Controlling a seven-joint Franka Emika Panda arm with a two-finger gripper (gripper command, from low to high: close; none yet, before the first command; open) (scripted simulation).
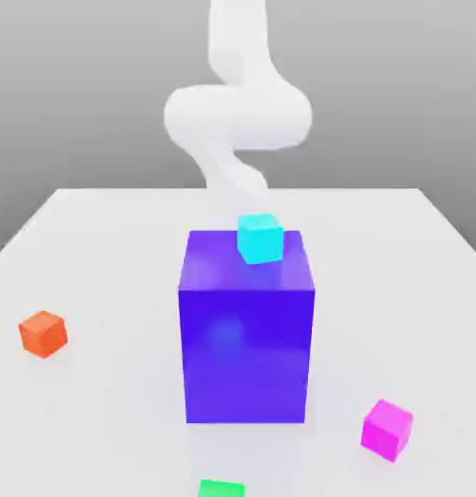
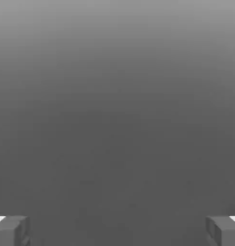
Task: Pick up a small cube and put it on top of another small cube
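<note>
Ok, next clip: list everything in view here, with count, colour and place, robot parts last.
table: one, white, carries everything.
large block: one, blue-purple, centre of table.
cyan cube: one, on the large block's top, toward its rear.
orange cube: one, on the table at the exterior view's left.
magenta cube: one, on the table at the exterior view's right, near front.
green cube: one, front edge, partly cut off.
arm: one, white, behind the block.
end effector: one, grey fingers wide apart, nothing between.
</note>
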